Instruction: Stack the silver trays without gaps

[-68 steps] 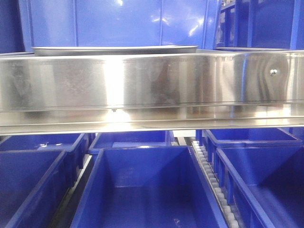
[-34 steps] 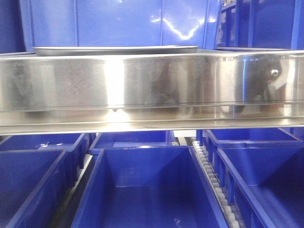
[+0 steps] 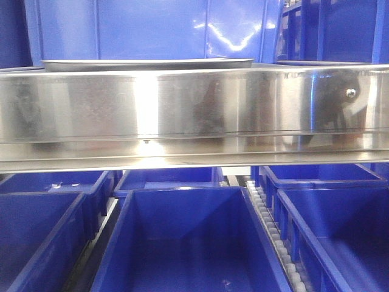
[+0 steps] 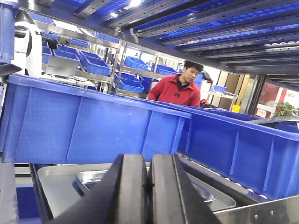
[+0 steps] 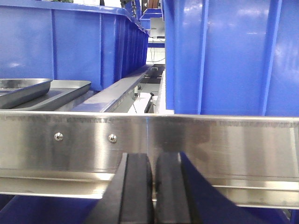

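Rail reflection shifted slightly; polished rounded silver trays (image 4: 140, 186) nested.

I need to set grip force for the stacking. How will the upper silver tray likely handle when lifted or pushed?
The upper silver tray looks like polished steel, so probably stiff and slippery against the tray beneath. Its rim looks thin, so a pinch there may slip. Shallow and flat, it should slide, not tip.

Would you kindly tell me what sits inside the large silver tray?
A smaller tray sits inside the large tray. The left end effector covers their middle, so whether it seats flush cannot be seen.
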Robot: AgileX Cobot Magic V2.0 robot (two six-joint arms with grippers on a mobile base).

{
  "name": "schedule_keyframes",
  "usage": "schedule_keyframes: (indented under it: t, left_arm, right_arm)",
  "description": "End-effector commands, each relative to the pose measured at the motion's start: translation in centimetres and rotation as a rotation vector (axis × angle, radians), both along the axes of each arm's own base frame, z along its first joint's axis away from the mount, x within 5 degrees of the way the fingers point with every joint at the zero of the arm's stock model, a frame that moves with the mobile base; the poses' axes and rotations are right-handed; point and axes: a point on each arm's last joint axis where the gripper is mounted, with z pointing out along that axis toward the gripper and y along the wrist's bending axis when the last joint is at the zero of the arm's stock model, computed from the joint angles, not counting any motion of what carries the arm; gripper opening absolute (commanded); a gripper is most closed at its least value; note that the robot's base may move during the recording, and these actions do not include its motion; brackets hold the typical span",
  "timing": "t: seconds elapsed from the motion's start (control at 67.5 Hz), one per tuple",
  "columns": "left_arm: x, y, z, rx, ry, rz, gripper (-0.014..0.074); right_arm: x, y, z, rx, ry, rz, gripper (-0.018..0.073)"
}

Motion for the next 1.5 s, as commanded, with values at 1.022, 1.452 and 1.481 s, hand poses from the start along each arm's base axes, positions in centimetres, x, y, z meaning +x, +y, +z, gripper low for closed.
schedule_keyframes:
  t: [1.022, 1.452, 1.481]
  left_arm:
    - [1.9, 0.9, -10.4, 0.26, 0.104, 0.443, -0.0009]
    - [2.1, 1.1, -11.6, 0.264, 0.099, 0.478, -0.0009]
    - [2.1, 1.1, -11.6, 0.264, 0.099, 0.478, -0.0009]
  right_arm:
    - [-0.1, 0.0, 0.3, 0.003, -0.032, -0.001, -0.0007]
    - [-0.1, 0.0, 0.3, 0.003, -0.034, -0.001, -0.0007]
    - [-0.1, 0.0, 0.3, 0.003, -0.034, -0.001, -0.0007]
